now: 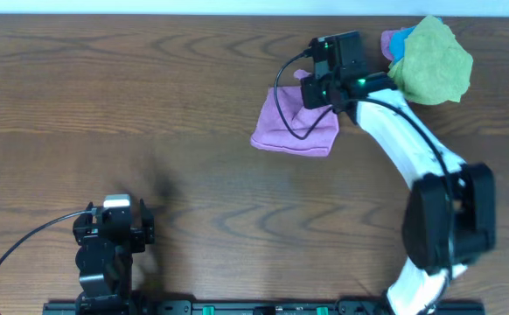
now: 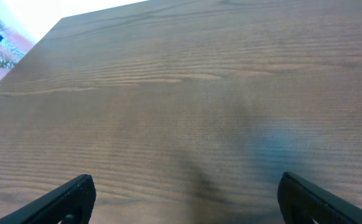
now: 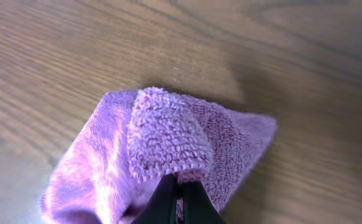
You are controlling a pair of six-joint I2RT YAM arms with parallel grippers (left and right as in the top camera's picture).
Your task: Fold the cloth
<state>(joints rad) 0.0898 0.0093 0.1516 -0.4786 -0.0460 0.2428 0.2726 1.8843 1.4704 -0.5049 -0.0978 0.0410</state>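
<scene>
- Since your right gripper [image 1: 310,94] is pinched shut on the cloth [image 1: 294,131], you're at the grab step, not past it. Cloth sits just off ctr of the counter [image 1: 149,105], toward 2 o'clock, in a lumpy wedge.
- OK. Any fold done yet?
- Not a clean one, imo. Right wrist cam: fingertips [image 3: 162,205] are closed on an edge, w/ one flap curled over at their 12 o'clock. The rest is bunched out toward 8 and 2 o'clock. Reads as a rumple, not a fold. Can't spot the white tag, so can't tell you which corner you've got.
- Left side?
- Left gripper [image 1: 115,219] is down near the counter's 8 o'clock edge, jaws wide, nothing btwn them. Its cam shows bare wood only. Well apart from the cloth.
- What's left, then?
- Nearly all of it, I'd say. You'd need to spread it flat, carry one edge over to the opposite edge, set it down, prob. add a 2nd fold. Mind the yellow-green cloth [image 1: 431,59] and blue cloth [image 1: 401,42] far out at 2 o'clock by the edge. They're close by your right arm but apart from the purple one, so don't drag them in.
</scene>
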